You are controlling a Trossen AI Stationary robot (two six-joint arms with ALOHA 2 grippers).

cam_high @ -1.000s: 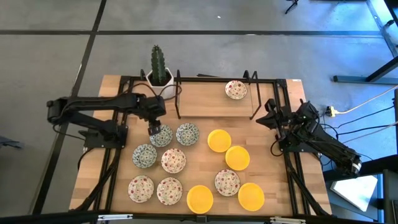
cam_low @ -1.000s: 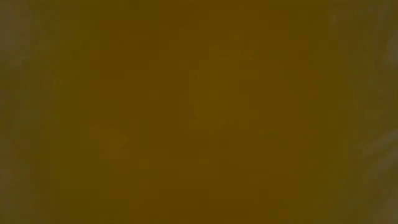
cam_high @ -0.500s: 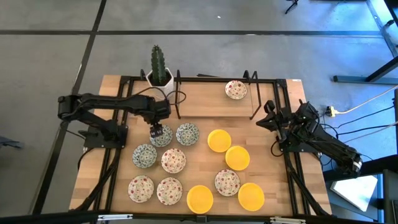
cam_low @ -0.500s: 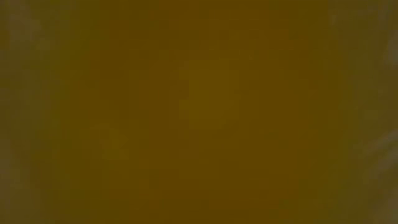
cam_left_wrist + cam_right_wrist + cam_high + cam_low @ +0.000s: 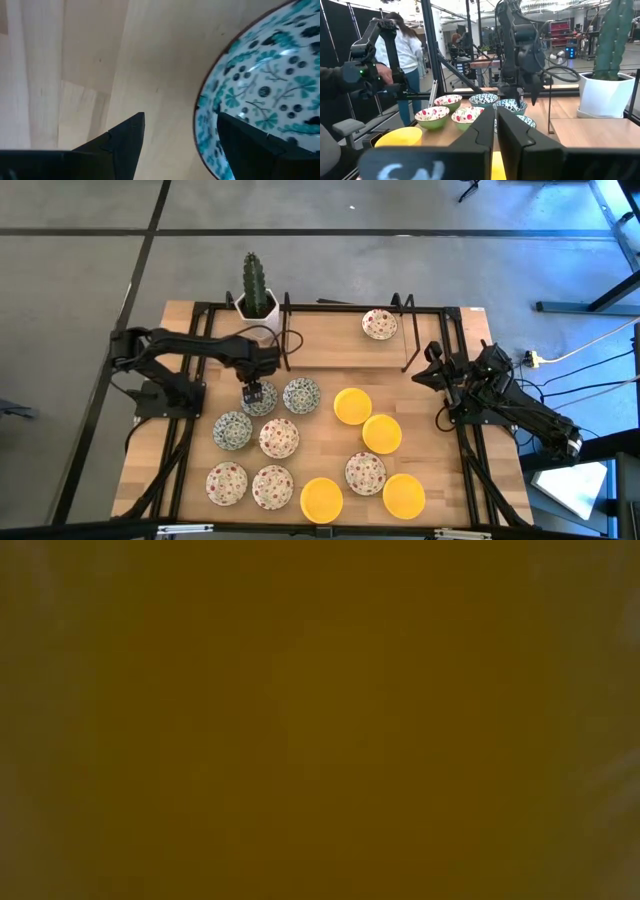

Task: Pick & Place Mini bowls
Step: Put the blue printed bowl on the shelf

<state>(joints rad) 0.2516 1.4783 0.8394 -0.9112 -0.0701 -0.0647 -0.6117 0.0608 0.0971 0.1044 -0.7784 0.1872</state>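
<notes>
The wooden desk (image 5: 310, 340) carries a black frame along its far and side edges. Its far half is largely bare apart from one red-speckled bowl (image 5: 379, 324) near the far rail; the near half is crowded.

The left gripper (image 5: 254, 392) stands with jaws apart over the rim of a blue-green patterned bowl (image 5: 258, 399). In the left wrist view one finger sits inside that bowl and the other outside over bare wood, the rim between them; I cannot tell whether either finger touches it. A second blue-green bowl (image 5: 301, 395) lies just beside it, and a third (image 5: 232, 430) nearer the front left.

Four yellow bowls (image 5: 352, 406) run from the centre toward the front right. Four more red-speckled bowls (image 5: 279, 438) fill the front, close together, with narrow gaps between neighbours.

The right gripper (image 5: 432, 370) waits at the right edge of the desk, its jaws closed and empty.

A cactus in a white pot (image 5: 256, 292) stands at the far left corner.

All bowls sit upright, mouths up; being round, none shows a long axis.

The low view is a uniform brown blur and yields nothing. In the high view the left gripper partly covers its bowl. In the right wrist view a person (image 5: 405, 55) stands beyond the desk.
</notes>
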